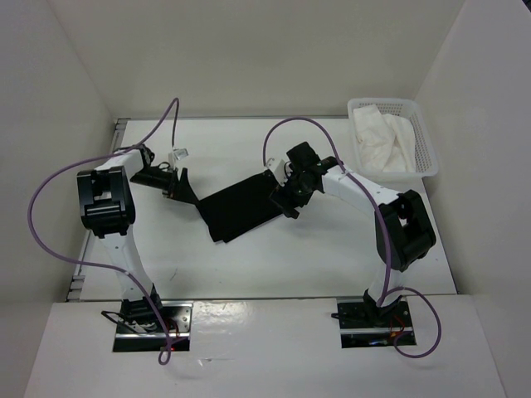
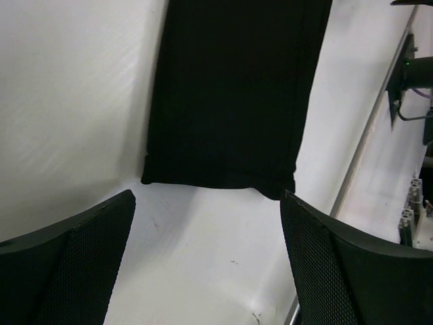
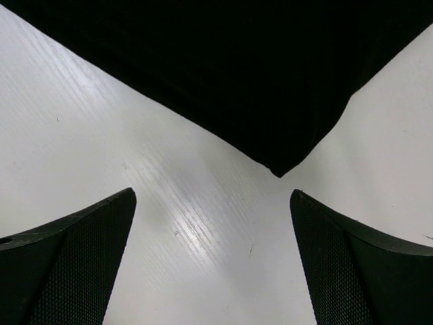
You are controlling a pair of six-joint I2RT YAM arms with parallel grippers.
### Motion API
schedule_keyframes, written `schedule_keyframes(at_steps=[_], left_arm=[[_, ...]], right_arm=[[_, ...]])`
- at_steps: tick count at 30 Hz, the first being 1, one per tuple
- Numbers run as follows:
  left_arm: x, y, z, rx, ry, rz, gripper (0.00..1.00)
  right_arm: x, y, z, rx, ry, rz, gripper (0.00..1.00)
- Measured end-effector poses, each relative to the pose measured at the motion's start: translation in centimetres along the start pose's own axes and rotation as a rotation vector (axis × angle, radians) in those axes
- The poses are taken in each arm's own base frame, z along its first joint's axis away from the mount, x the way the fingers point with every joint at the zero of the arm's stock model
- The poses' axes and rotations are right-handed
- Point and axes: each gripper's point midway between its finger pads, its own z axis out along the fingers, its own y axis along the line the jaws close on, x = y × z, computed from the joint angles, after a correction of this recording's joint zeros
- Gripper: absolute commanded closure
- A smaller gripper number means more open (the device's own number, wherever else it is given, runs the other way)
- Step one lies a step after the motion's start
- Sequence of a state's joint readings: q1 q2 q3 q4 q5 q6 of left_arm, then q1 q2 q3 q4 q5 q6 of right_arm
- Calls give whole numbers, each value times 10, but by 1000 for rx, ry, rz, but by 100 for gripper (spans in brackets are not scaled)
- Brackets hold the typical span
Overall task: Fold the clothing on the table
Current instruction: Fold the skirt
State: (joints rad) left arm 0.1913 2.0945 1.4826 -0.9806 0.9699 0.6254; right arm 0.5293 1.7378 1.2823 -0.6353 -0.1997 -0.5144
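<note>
Top view: the clothing is seen as a flat black strip lying on the desk, roughly at its middle, set on a diagonal from near-left to far-right. No part of it is lifted.

Left claw: positioned just beside the left end of the strip. In the left wrist view the claw is spread wide, with only bare desk between the two fingers. The short end of the clothing lies just ahead of the fingertips, flat, with a slightly rolled edge. No contact is seen and nothing is held.

Right claw: positioned over the far-right end of the strip. In the right wrist view the claw is likewise spread wide and holds nothing. One corner of the clothing points down towards the gap between the fingers, but a band of white desk is visible between the corner and the fingertips (so apart, not touching).

Also noted: a white mesh basket is placed at the far-right corner of the desk, well apart from the clothing, with a crumpled white cloth inside it. How many layers the black strip has cannot be told from these views.
</note>
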Motion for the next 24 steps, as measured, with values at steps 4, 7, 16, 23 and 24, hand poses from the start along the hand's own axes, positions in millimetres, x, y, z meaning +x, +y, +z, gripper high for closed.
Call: schedule_keyframes(at_steps=[4,7,16,23,24], left_arm=[[-2,10,1,-35,-5,14,7],[0,21,5,-58,-2,6,8],[-1,23,11,-30,-22,-34,16],[0,20,18,16,-30,-54,26],[0,19,20,20,-26,-55,27]], right_arm=[[0,1,0,-3,-2,0,1],[0,1,0,-5,-3,0,1],[-1,3,0,-16,-8,0,1],[-2,4,0,-20,-10,0,1],[-2,4,0,-20,-10,0,1]])
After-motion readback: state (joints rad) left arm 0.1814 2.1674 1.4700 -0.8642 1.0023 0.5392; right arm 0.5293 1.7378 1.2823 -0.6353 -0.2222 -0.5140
